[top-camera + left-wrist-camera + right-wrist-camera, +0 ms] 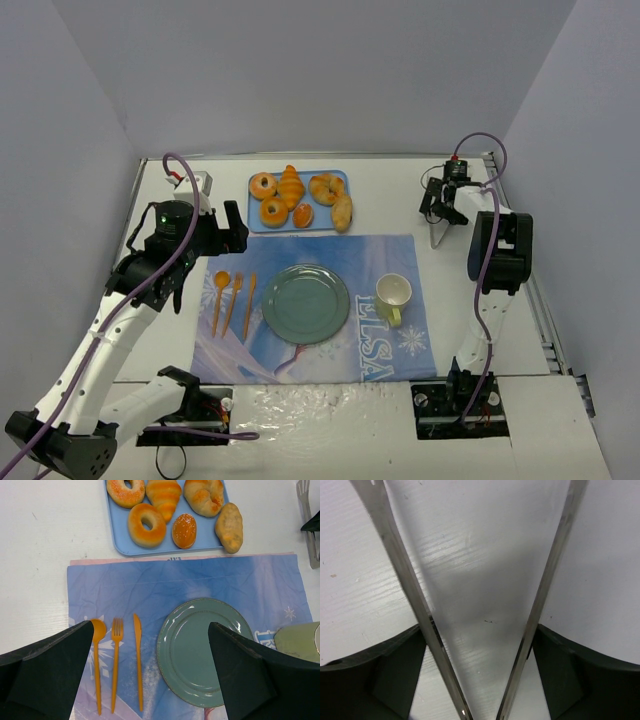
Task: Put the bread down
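The bread is a smooth oval golden-brown roll lying at the right edge of the blue tray; it also shows in the left wrist view. The green plate sits bare on the placemat and shows in the left wrist view. My left gripper is open and empty, held above the mat's left side, left of the tray. My right gripper is at the far right, its fingers pressed against both arms of metal tongs, whose tips rest on the table.
The tray also holds a croissant, two ring pastries, a curled pastry and a small round bun. An orange spoon, fork and knife lie left of the plate. A yellow cup stands right of it.
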`<state>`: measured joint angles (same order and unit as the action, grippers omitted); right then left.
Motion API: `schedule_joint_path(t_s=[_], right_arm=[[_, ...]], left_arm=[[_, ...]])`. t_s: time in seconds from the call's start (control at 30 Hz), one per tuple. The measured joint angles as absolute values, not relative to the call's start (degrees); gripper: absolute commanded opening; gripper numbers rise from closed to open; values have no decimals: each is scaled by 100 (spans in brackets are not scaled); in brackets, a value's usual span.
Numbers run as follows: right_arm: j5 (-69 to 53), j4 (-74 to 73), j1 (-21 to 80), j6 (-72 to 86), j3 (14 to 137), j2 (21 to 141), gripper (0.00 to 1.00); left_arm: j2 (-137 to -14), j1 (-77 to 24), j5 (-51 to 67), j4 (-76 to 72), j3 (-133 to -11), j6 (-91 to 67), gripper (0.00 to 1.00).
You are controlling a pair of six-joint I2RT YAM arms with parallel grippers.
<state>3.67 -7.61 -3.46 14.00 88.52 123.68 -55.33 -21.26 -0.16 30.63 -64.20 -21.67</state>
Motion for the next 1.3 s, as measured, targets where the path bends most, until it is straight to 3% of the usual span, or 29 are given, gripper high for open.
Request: schedule_joint_path(t_s=[0.2, 0.4, 0.63, 1.03, 1.3], right_arm=[[332, -579, -376, 1434, 8783, 12366, 46], [321, -450, -410, 1485, 8702, 12332, 44], [259, -451, -351, 1547, 8446, 12131, 52], [243, -668, -242, 1640, 8183, 11884, 81], [257, -667, -242, 1643, 8095, 11831, 88]], left_arm=[[-5533, -2126, -16, 3063, -6420, -2167, 97], [-5533, -2126, -16, 3062, -6420, -2167, 97], [-5534, -2123, -19, 3063, -6420, -2167, 97], [-5535, -2123, -19, 3063, -6420, -2167, 97], [-5536, -2119, -18, 3062, -6420, -2167, 97]])
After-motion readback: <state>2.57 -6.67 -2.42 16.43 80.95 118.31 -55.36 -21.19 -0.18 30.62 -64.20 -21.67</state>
